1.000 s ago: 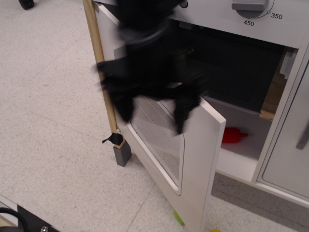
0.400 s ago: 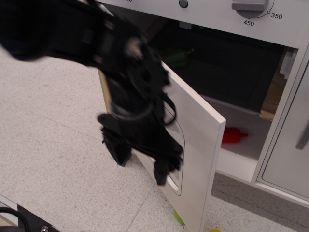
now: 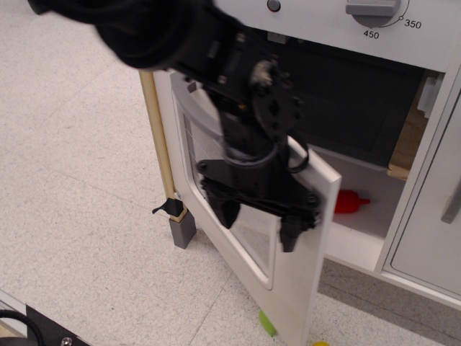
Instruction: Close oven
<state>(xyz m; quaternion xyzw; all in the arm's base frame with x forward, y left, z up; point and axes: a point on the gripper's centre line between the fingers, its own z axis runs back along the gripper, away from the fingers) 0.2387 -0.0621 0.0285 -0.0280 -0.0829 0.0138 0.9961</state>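
The white toy oven (image 3: 317, 29) has its numbered dial (image 3: 371, 7) at the top and its dark cavity (image 3: 360, 101) exposed. Its door (image 3: 306, 281), white with a rounded window (image 3: 256, 241), stands swung out toward me, hinged at the left by the wooden edge post (image 3: 160, 144). My black gripper (image 3: 258, 225) hangs in front of the door's outer face, over the window. Its fingers (image 3: 289, 236) point down and are spread apart, holding nothing. The arm hides the upper part of the door, and the handle is only partly visible.
A red object (image 3: 350, 202) lies on the lower shelf behind the door. A plain white cabinet door with a grey handle (image 3: 452, 203) is at the right. A grey foot (image 3: 181, 232) stands under the post, a green thing (image 3: 267, 323) lies on the speckled floor, and black gear (image 3: 29, 328) is at the bottom left.
The arm swung down past the door's left side, then came up and right, and is now in front of the window. The door stands at about the same angle.
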